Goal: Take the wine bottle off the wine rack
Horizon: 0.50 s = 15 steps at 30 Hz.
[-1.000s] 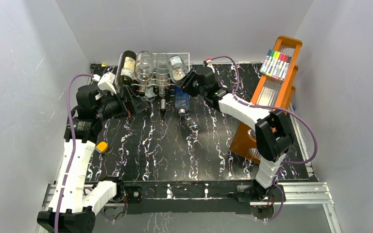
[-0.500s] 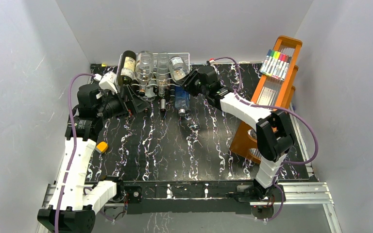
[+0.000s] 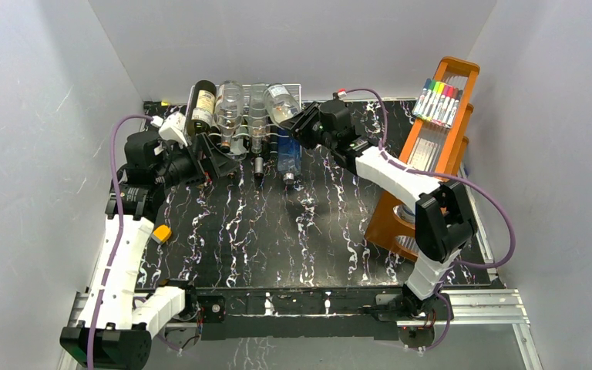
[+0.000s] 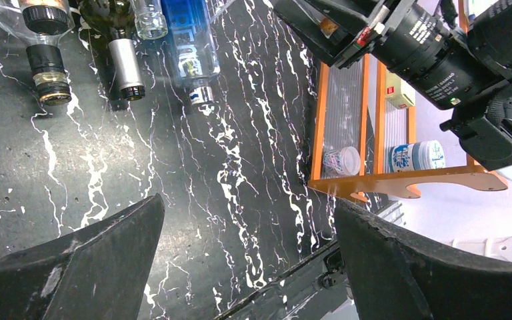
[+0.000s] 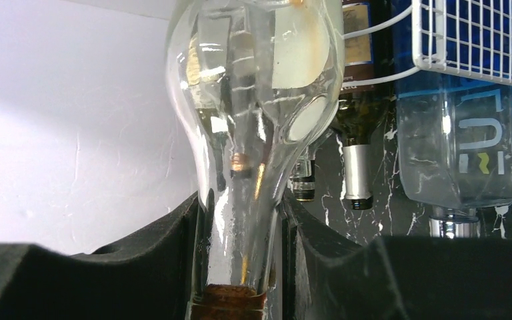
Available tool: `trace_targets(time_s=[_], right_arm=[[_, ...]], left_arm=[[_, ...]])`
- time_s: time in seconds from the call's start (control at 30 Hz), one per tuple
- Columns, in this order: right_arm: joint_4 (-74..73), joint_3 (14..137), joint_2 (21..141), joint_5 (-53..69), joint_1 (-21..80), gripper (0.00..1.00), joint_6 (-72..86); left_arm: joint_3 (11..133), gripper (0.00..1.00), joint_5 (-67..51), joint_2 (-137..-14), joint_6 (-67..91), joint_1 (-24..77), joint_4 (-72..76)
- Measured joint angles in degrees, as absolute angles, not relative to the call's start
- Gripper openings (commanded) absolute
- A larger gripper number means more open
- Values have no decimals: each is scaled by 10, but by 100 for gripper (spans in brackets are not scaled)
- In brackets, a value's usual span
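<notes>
Wine bottle (image 5: 253, 133) of clear glass fills the right wrist view, its neck pointing toward the camera. The right tool (image 5: 240, 267) is clenched on that neck, one dark pad pressed against each side. A brown band shows at the mouth, low between the pads. From above, the same bottle (image 3: 280, 102) lies tilted at the top right end of the wine rack (image 3: 235, 137), with the right tool (image 3: 302, 125) at its neck. Neither view settles whether the glass rests on the wire.

The wrist view shows the rack's white wire grid (image 5: 480, 40) just right of the bottle's shoulder. Below the grid sits a blue-tinted square bottle (image 5: 457, 147), and a dark bottle with a silver collar (image 5: 357, 153) lies behind the clear one. The top view adds what the close view cannot: a row of bottles across the rack, with a dark labelled bottle (image 3: 201, 108) at the far left end.

The left tool (image 3: 217, 163) hangs near the rack's left front with its jaws released wide and nothing between them. Its own camera looks past its wide-apart fingers (image 4: 80, 267) at the black marbled bench (image 4: 173, 173) and at bottle mouths along the top edge. It also shows the foot of an orange wooden stand (image 4: 400, 183) with two small tubs inside. Only the top view shows coloured markers (image 3: 438, 100) at the top of that stand (image 3: 432, 154), on the bench's right side.
</notes>
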<state>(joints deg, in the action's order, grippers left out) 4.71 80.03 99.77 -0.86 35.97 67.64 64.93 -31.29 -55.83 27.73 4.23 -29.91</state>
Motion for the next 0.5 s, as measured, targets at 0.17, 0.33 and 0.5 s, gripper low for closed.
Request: trace_targets(time_s=[0.17, 0.33, 0.5], right_arm=[[46, 800, 982, 0, 356, 0, 685], [30, 800, 963, 12, 348, 0, 689], [-5, 800, 939, 30, 337, 0, 691]], left_arm=[[645, 98, -319, -562, 279, 42, -293], [644, 98, -324, -571, 278, 42, -286], [643, 98, -328, -578, 274, 42, -276]])
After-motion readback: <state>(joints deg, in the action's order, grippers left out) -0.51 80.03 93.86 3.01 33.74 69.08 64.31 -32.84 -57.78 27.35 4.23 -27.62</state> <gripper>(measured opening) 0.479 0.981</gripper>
